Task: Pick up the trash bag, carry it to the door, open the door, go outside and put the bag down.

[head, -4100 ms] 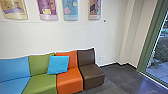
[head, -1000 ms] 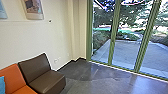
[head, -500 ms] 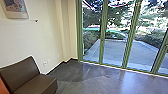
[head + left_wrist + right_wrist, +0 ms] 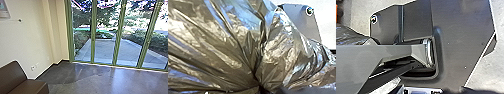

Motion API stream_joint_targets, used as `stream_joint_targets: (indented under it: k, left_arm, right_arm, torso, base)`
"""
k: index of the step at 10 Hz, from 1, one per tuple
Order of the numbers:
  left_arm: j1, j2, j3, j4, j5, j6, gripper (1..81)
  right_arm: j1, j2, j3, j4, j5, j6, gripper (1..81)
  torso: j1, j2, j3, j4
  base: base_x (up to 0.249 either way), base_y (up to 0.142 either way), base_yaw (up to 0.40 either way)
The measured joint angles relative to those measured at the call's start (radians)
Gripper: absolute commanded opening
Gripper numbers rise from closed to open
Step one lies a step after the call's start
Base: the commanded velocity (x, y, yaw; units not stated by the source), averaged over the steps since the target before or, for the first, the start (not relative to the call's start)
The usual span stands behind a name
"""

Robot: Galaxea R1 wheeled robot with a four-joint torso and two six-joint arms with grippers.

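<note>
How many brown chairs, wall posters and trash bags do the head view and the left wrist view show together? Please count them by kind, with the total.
Brown chair: 1
Wall poster, partly in view: 1
Trash bag: 1
Total: 3

Brown seat (image 4: 27, 86) beside cream wall (image 4: 27, 37); green-framed glass (image 4: 103, 50); shiny grey floor (image 4: 95, 81).
</note>
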Motion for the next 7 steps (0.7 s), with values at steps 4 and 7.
stream_joint_targets:
  k: [4,7]
  left_arm:
    - [-0.001,0.0,0.0,0.0,0.0,0.0,1.0]
    - [0.0,0.0,0.0,0.0,0.0,0.0,1.0]
  right_arm:
    - [0.0,0.0,-0.001,0.0,0.0,0.0,81.1]
    - [0.0,0.0,-0.002,0.0,0.0,0.0,81.1]
  torso:
    - [0.0,0.0,0.0,0.0]
    - [0.0,0.0,0.0,0.0]
  base:
    - [0.0,0.0,-0.296]
    - [0.0,0.0,-0.302]
